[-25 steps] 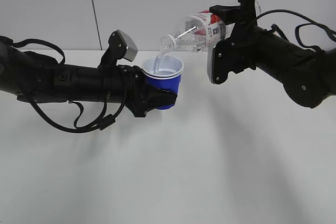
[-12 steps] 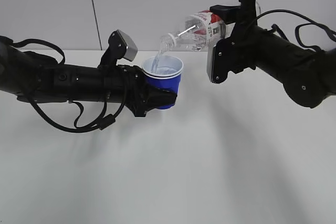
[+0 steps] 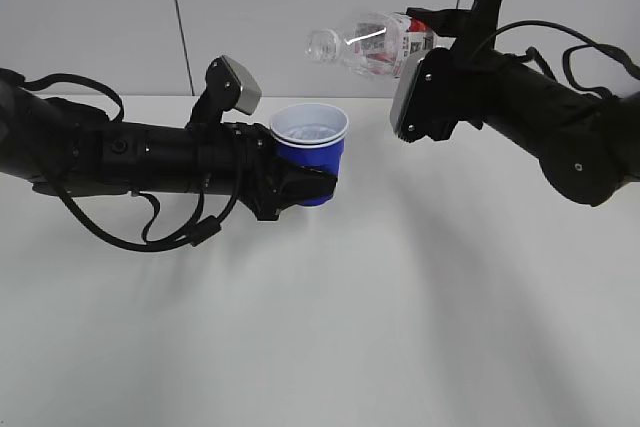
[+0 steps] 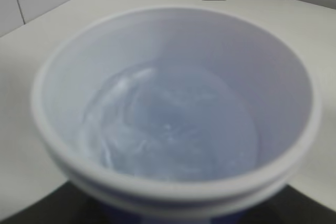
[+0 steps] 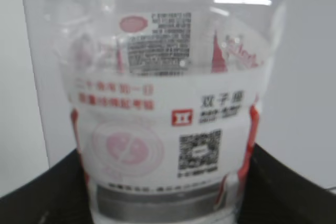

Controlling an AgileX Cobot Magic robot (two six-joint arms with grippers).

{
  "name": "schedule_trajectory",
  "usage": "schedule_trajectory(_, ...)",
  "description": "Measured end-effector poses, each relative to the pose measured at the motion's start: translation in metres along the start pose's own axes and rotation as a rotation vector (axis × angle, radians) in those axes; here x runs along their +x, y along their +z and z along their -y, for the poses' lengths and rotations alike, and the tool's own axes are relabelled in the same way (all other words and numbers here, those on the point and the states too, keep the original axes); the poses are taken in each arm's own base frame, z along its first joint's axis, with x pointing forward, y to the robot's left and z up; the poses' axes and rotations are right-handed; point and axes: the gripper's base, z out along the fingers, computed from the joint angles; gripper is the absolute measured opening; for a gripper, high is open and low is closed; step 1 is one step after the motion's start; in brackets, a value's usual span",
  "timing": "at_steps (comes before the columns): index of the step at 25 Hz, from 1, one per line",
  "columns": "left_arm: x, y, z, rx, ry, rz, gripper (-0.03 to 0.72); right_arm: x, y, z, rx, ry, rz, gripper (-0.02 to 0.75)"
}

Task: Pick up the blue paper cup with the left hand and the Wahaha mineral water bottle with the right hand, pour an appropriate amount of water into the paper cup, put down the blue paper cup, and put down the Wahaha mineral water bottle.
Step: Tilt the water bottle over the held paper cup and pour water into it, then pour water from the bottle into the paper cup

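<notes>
My left gripper [image 3: 300, 187] is shut on the blue paper cup [image 3: 312, 162] and holds it upright above the table. The left wrist view looks straight into the cup [image 4: 173, 103]: white inside, water in the bottom. My right gripper [image 3: 440, 42] is shut on the Wahaha mineral water bottle [image 3: 375, 44], held nearly level, its open neck pointing left, above the cup and a little behind it. No water runs from the neck. The right wrist view is filled by the bottle's red, white and grey label [image 5: 168, 129], with black fingers [image 5: 47, 192] at both sides.
The white table [image 3: 330, 317] lies below both arms. A pale panelled wall [image 3: 100, 7] stands behind. The left arm's grey block [image 3: 238, 85] sits just left of the cup. The right arm's silver plate [image 3: 408, 97] hangs right of the cup.
The bottle has tipped back up from its pouring slant; its neck rose away from the cup's rim and the stream has stopped. The cup and left arm stayed put.
</notes>
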Motion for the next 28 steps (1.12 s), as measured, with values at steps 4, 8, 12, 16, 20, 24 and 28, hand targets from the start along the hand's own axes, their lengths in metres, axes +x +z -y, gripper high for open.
schedule_trajectory(4, -0.001, 0.0, -0.001, -0.013, 0.036, 0.012, 0.41, 0.0, 0.0, 0.003, 0.03, 0.178, 0.0, 0.476)
schedule_trajectory(8, -0.003, 0.0, -0.003, -0.036, 0.027, 0.032, 0.409, 0.003, -0.002, 0.008, 0.11, 0.398, -0.016, 0.476)
schedule_trajectory(12, -0.005, 0.0, -0.006, -0.061, 0.003, 0.055, 0.409, 0.007, -0.005, 0.014, 0.211, 0.588, -0.018, 0.476)
schedule_trajectory(16, -0.008, -0.001, -0.01, -0.103, -0.043, 0.093, 0.409, 0.011, -0.006, 0.016, 0.252, 0.763, -0.039, 0.476)
schedule_trajectory(20, -0.012, -0.007, -0.021, -0.183, -0.12, 0.153, 0.409, 0.015, -0.008, 0.015, 0.279, 0.863, -0.067, 0.476)
schedule_trajectory(24, -0.014, -0.014, -0.033, -0.262, -0.122, 0.194, 0.409, 0.018, -0.011, 0.011, 0.293, 0.896, -0.093, 0.476)
schedule_trajectory(28, -0.014, -0.017, -0.038, -0.295, -0.053, 0.193, 0.409, 0.019, -0.016, 0.004, 0.273, 0.904, -0.114, 0.476)
